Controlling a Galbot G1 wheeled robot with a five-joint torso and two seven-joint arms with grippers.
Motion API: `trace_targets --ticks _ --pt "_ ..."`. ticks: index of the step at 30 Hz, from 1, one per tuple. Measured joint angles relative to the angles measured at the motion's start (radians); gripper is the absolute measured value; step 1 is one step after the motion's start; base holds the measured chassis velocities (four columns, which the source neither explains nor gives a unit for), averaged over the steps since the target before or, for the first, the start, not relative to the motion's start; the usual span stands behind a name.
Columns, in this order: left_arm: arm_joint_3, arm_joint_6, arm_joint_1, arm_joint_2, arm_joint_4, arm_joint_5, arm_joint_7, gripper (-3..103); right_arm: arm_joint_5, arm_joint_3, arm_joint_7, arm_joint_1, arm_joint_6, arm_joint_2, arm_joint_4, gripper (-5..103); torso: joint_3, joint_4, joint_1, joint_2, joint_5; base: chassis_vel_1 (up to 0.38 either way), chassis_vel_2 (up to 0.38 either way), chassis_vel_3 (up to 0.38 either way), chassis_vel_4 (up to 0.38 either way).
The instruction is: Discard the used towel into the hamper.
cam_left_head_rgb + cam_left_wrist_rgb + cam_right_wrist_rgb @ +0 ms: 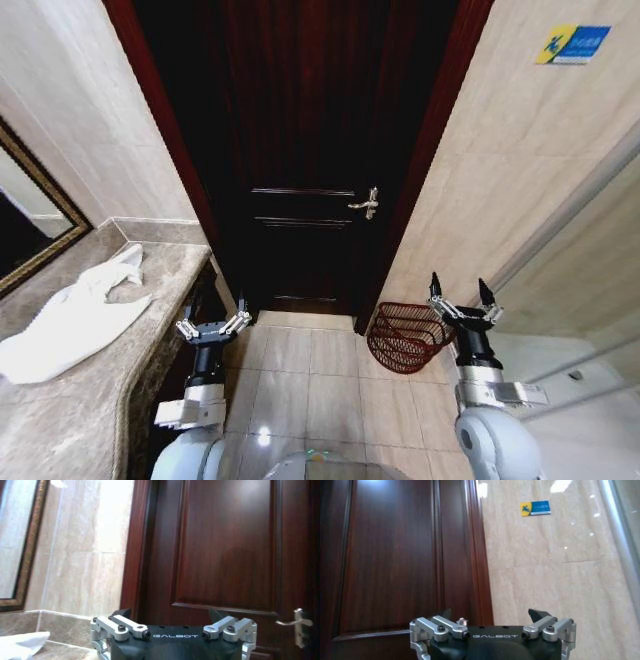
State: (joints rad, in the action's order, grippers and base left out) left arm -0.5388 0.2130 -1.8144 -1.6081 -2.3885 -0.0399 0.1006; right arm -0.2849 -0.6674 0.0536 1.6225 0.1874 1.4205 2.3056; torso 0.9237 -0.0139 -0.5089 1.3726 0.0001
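Note:
A white used towel (75,320) lies crumpled on the marble counter (60,420) at the left; one corner of the towel (20,645) shows in the left wrist view. The hamper (405,335), a dark red-brown wire basket, stands on the floor by the door frame at the right. My left gripper (213,322) is raised, open and empty, beside the counter's edge, well right of the towel. My right gripper (461,297) is open and empty too, held up just right of the hamper.
A dark wooden door (300,150) with a metal handle (365,204) is shut straight ahead. A framed mirror (30,215) hangs over the counter. Tiled floor (300,370) lies between the arms, with a marble wall (520,180) on the right.

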Motion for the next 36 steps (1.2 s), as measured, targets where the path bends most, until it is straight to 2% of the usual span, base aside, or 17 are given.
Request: trace_targets --ticks 36 --pt "-0.009 -0.012 0.011 0.000 0.013 -0.005 0.014 100 -0.020 -0.003 0.000 -0.027 0.008 -0.013 -0.032 100 0.000 0.0001 0.000 0.000 0.0000 0.097 0.094 0.099 0.096"
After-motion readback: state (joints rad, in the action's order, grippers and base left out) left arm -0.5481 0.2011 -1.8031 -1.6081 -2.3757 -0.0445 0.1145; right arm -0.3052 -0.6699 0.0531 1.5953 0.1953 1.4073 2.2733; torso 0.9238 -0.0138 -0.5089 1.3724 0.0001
